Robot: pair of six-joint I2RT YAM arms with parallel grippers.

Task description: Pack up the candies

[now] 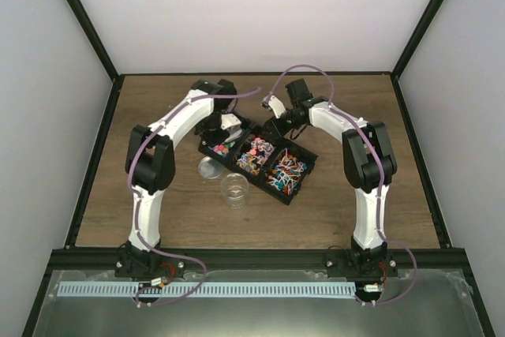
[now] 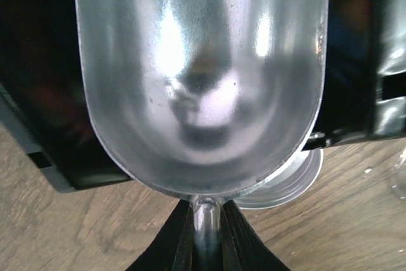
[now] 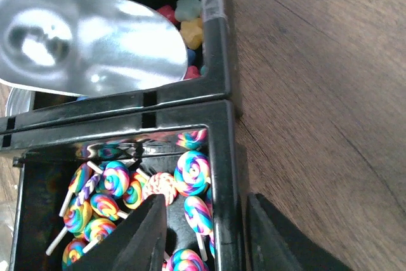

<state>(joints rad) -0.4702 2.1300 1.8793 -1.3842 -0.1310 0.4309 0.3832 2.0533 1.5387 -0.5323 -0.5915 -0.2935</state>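
A black three-compartment tray (image 1: 311, 166) in the middle of the table holds the candies (image 1: 256, 154). In the right wrist view, swirl lollipops (image 3: 190, 171) fill one compartment and small red, yellow and green pieces (image 3: 189, 25) lie in the one beside it. My left gripper (image 1: 223, 138) is shut on the handle of a metal scoop (image 2: 203, 74), whose empty bowl hangs over the tray's left compartment. The scoop also shows in the right wrist view (image 3: 89, 39). My right gripper (image 3: 204, 202) is open and straddles the tray's far wall, one finger among the lollipops and one outside. The clear jar (image 1: 234, 189) stands open in front of the tray.
The jar's metal lid (image 1: 209, 168) lies flat on the wood left of the jar, partly under the scoop in the left wrist view (image 2: 288, 182). Black frame posts and white walls enclose the wooden table (image 1: 390, 210).
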